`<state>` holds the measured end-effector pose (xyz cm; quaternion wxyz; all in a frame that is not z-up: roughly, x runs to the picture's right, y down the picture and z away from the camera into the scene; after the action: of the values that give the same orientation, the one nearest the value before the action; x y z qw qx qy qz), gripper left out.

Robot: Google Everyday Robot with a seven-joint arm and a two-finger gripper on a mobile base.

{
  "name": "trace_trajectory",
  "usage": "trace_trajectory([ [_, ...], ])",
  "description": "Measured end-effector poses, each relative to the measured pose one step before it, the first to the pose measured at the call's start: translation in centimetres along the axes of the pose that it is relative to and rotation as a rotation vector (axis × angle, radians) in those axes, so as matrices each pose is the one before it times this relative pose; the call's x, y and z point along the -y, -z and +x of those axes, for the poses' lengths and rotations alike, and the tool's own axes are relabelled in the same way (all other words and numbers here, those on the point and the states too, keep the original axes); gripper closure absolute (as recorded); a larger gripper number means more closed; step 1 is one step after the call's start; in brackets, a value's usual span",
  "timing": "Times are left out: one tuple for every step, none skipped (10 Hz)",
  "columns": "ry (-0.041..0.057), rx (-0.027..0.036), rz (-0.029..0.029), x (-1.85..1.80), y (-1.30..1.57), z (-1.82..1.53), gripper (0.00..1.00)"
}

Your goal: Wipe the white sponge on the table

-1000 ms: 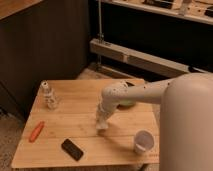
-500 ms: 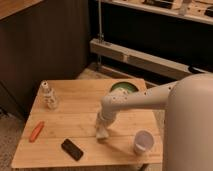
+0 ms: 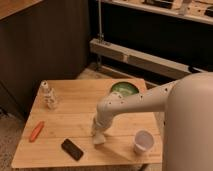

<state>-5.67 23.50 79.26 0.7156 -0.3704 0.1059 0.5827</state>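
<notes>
The table (image 3: 75, 117) is a low rectangle with a light wood plank top. My arm reaches down from the right to the table's front middle. My gripper (image 3: 98, 134) points down at the table top and is shut on the white sponge (image 3: 99, 140), a small off-white block at its tip. The sponge rests against the wood, between the black rectangular object and the cup. The gripper hides only the top of the sponge.
A green bowl (image 3: 123, 91) sits at the table's back right, behind the arm. A whitish cup (image 3: 143, 141) stands at the front right. A black rectangular object (image 3: 72, 149) lies front left, an orange stick-like item (image 3: 36, 131) at the left edge, and a small white bottle-like figure (image 3: 48, 95) back left.
My gripper with the sponge has moved toward the table's front edge and lower, ending a little to the left. The other objects have not moved.
</notes>
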Motion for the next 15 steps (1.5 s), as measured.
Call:
trace_trajectory([
  [0.01744,-0.01088,0.00046,-0.461,-0.342,-0.050,0.95],
  [0.02123,-0.01835,-0.00060,-0.581,-0.655,-0.092,0.95],
  [0.02586,-0.01380,-0.00318,-1.019,-0.724,-0.330,0.95],
  [0.01944,-0.00508,-0.00697,-0.484,-0.341,-0.036,0.95],
  [0.02047,0.00065,-0.01095,-0.167,-0.117,0.071,0.94],
  [0.01529,0.00228,-0.00433,-0.510,0.007,-0.070,0.89],
  [-0.01106,0.00576,0.00590,-0.120,0.446,-0.131,0.80],
  [-0.01761,-0.00004,0.00662,0.790,0.357,0.027,0.72],
  [-0.00470,-0.00337,0.00458,0.918,0.159,0.041,0.60],
  [0.00599,-0.00102,-0.00079,-0.170,-0.095,-0.161,0.53],
  [0.00849,0.00057,-0.00233,-0.375,-0.160,-0.107,0.50],
  [0.00633,-0.00038,-0.00178,-0.546,-0.095,-0.122,0.51],
  [-0.00250,-0.00207,0.00601,0.109,0.229,-0.110,0.45],
  [-0.00257,-0.00203,0.00355,0.300,0.165,-0.042,0.38],
  [0.00156,-0.00125,0.00082,0.070,0.091,-0.040,0.33],
])
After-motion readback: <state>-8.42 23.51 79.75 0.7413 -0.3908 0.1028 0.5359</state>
